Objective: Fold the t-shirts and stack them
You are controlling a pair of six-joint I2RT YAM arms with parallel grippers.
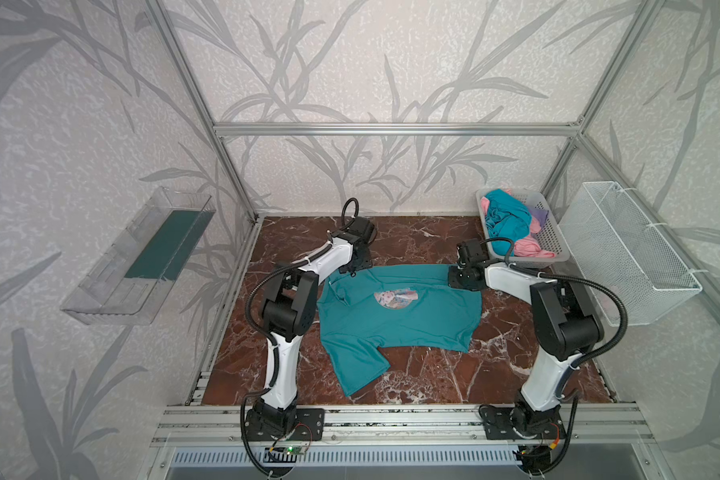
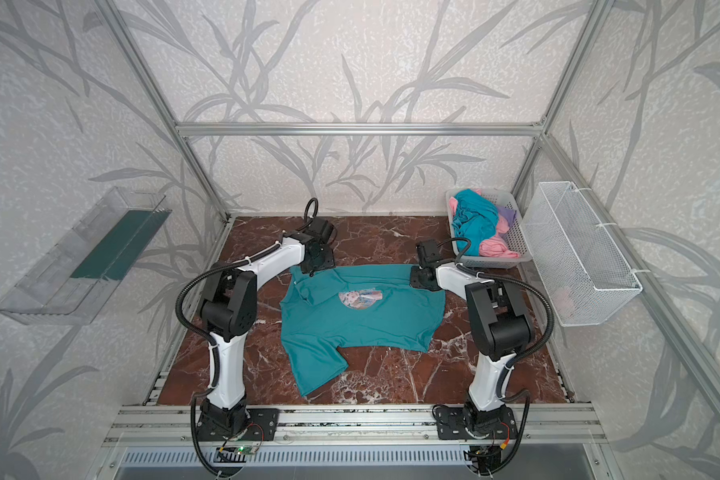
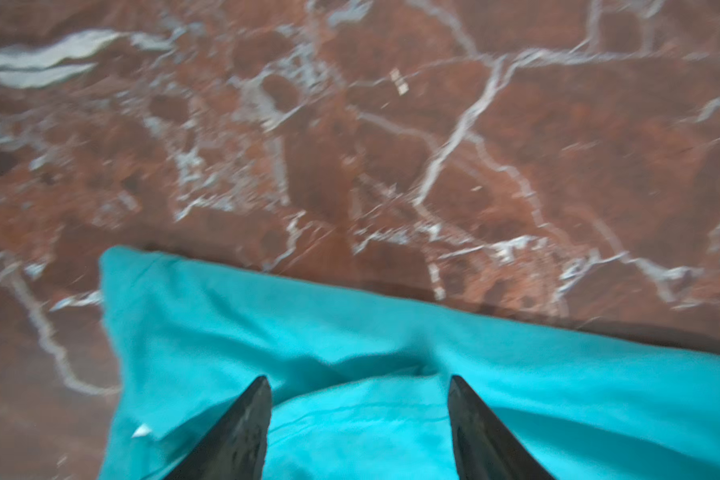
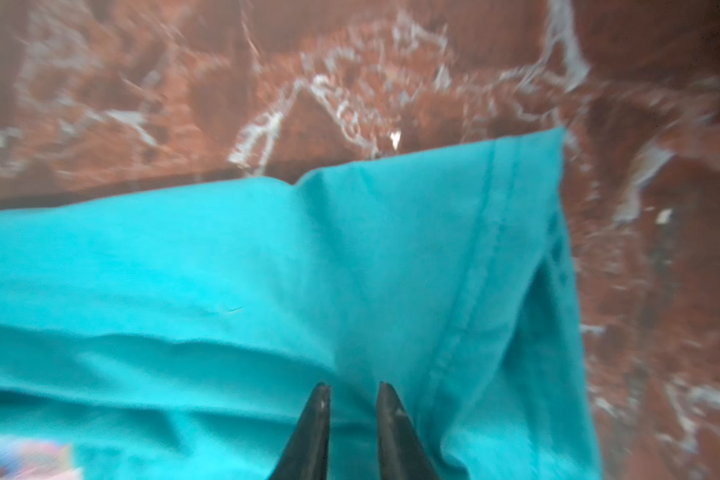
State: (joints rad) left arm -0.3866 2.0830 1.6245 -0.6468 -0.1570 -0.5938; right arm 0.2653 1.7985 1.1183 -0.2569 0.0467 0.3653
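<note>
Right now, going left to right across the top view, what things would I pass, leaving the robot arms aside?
clear wall tray → teal t-shirt spread on the table → grey basket holding crumpled t-shirts → white wire basket

A t-shirt lay flat on the middle of the table. Behind it to the right stood a basket, with more t-shirts heaped inside.
</note>
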